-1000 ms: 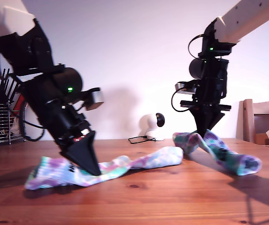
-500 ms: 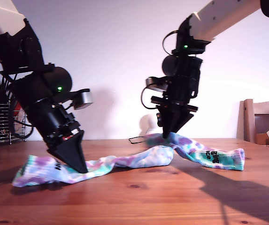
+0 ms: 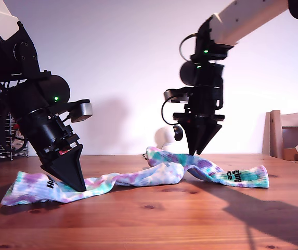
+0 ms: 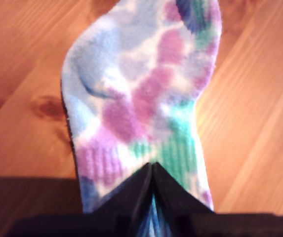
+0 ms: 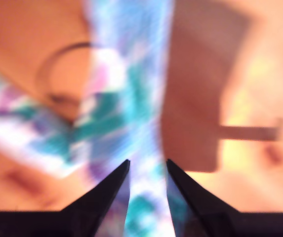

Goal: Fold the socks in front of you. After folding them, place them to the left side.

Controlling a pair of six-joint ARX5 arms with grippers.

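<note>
My first gripper is clenched on the socks, pinning one end flat to the table as an anchor near the front edge; in its wrist view the knit spreads beyond the closed tips. My second gripper hangs just above the raised hump of fabric mid-table, jaws parted and holding nothing; its wrist view, blurred, shows sock between the separated fingers but no pinch. The socks lie as one long strip across the table, parallel to the front edge, with the lettered cuff end flat beyond the second gripper. Judgement: the hump is the toe end of the sock under my first gripper, lying by the other sock. Beyond the far edge: a white round device with cable, a wire rack, a wooden chair. Nothing lies in the fold path.
</note>
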